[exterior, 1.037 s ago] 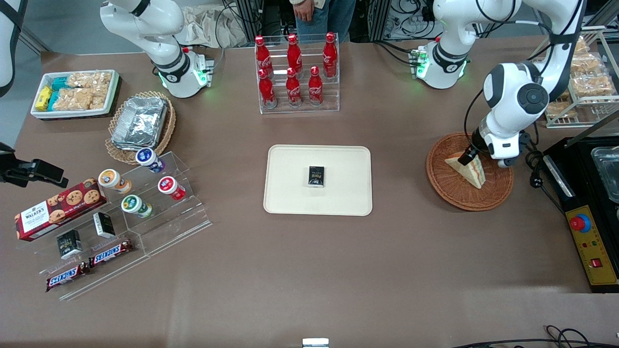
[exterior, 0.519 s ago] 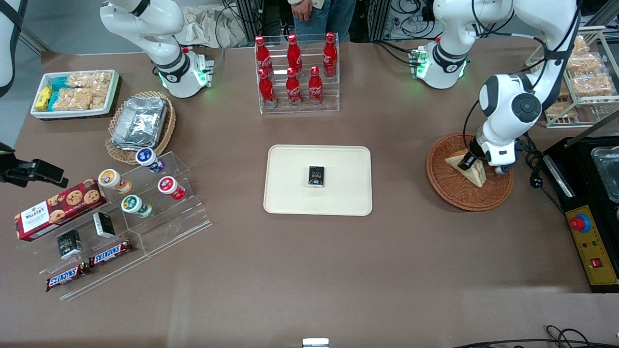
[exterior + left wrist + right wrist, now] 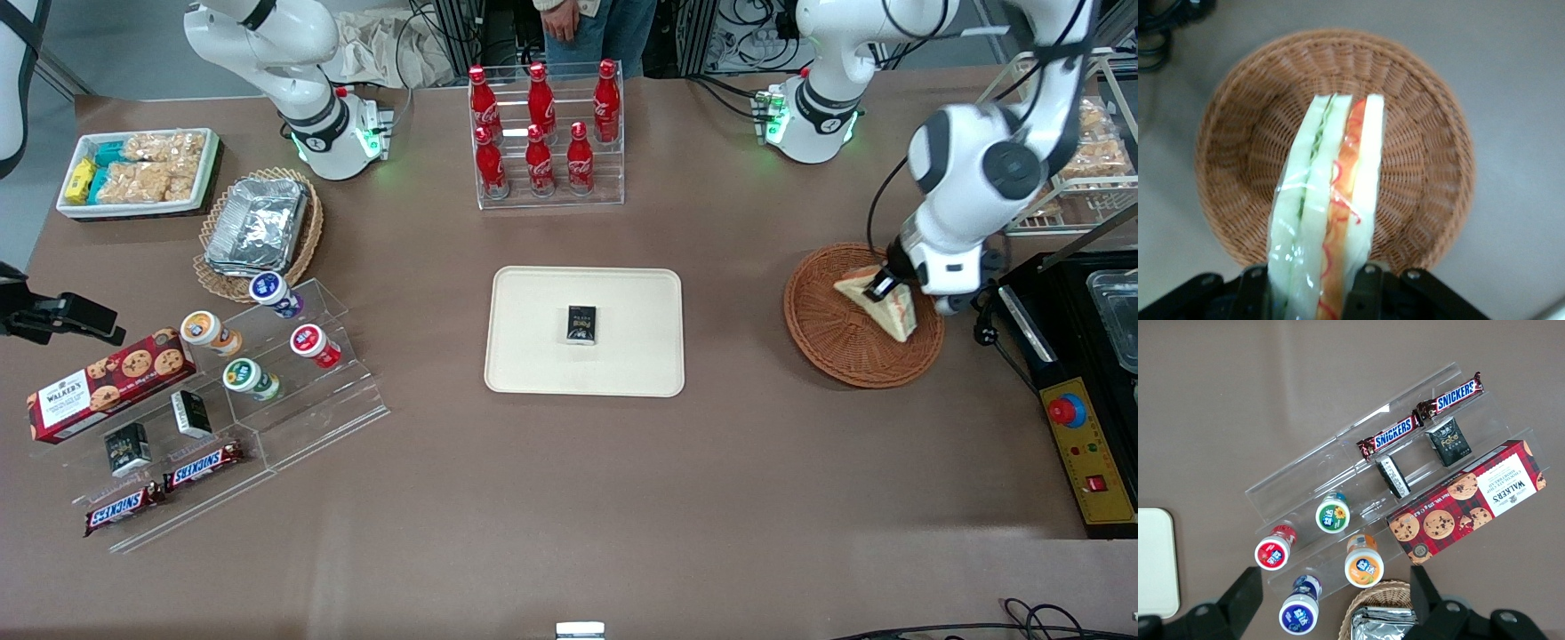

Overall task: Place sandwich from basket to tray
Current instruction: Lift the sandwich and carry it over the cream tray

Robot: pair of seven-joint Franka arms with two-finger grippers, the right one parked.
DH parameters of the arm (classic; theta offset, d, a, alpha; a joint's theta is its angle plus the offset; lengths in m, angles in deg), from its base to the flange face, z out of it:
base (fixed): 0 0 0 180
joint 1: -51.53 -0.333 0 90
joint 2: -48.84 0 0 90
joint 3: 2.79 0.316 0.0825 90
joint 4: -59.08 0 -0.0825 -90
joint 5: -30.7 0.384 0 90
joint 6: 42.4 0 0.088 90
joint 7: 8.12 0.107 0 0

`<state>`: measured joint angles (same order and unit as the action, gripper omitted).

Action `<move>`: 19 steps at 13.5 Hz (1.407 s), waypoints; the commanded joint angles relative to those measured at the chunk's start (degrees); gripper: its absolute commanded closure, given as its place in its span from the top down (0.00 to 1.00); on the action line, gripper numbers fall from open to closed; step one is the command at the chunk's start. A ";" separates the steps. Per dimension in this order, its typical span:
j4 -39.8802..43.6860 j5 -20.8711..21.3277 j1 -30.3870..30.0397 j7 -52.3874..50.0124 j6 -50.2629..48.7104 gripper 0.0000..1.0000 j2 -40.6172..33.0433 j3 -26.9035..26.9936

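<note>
Sandwich grabbed, not delivered yet

We've got the gripper (image 3: 883,286) pinching the sandwich (image 3: 876,302) by its wrapped sides, and it looks lifted just above the basket (image 3: 822,342). We reckon what's left is carrying it over to the tray (image 3: 533,356), which already holds a small dark box (image 3: 582,324), then letting go.

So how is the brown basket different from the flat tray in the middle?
The basket is round, brown and woven; the tray is rectangular, cream and smooth. The tray holds a small dark box, while above the basket the gripper holds the sandwich clamped and lifted. The basket sits toward the working arm's end of the table; the tray lies mid-table. Both are shallow and rest on the table.
</note>
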<state>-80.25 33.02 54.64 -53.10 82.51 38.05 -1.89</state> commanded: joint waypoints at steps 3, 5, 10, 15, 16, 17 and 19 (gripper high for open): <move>21.53 -6.70 5.93 13.06 -23.02 0.00 1.03 -1.42; 22.34 -6.89 9.35 18.41 -23.13 0.00 0.60 -2.21; 22.17 -7.24 20.95 19.14 -19.10 0.00 3.30 -4.23; 21.91 -8.21 28.69 17.22 -8.39 0.00 16.48 -4.23; 21.73 -8.12 28.88 14.60 -5.67 0.00 18.94 -4.32; 21.82 -8.03 29.49 13.27 -3.64 0.00 21.23 -4.32; 21.73 -7.69 31.07 10.55 0.84 0.00 25.10 -4.23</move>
<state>-59.74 25.58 83.85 -39.50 80.76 60.07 -6.97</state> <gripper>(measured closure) 0.758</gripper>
